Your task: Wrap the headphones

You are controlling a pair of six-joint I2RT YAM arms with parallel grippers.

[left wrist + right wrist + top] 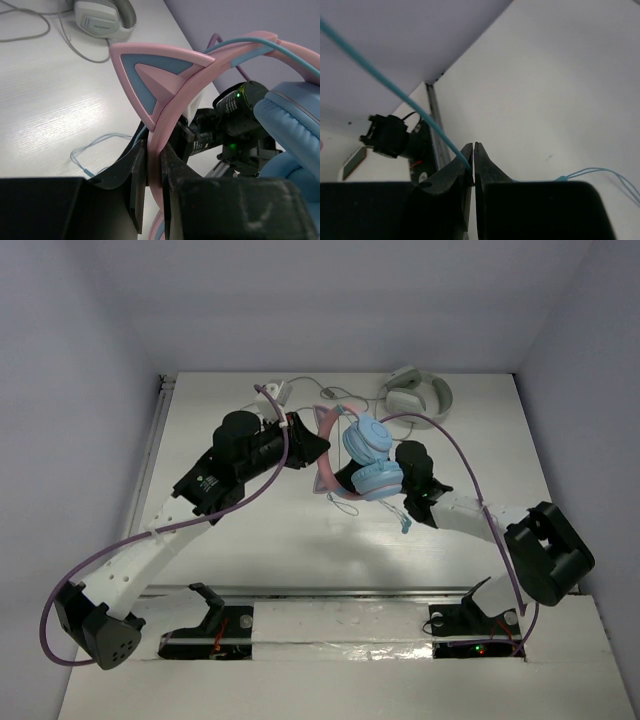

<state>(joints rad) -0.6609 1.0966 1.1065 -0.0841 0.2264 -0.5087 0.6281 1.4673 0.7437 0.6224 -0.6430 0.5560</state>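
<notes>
Left gripper [154,150] clamped the headphones [368,437] at the pink headband [167,120], fingers either side. Right gripper [474,150], just beside the earcups, pinched their cable [385,82].

Left hand [155,155], right hand [473,152] pinched closed

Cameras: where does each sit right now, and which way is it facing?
Top external: above and behind the robot, looking down on the table; left arm and right arm show.
Left wrist: on the left gripper, facing far-right; its fingers clamp the pink headband.
Right wrist: on the right gripper, facing leftward toward the wall; its fingers pinch the blue cable.
Shared: top and left wrist both show the white-grey headphones.
</notes>
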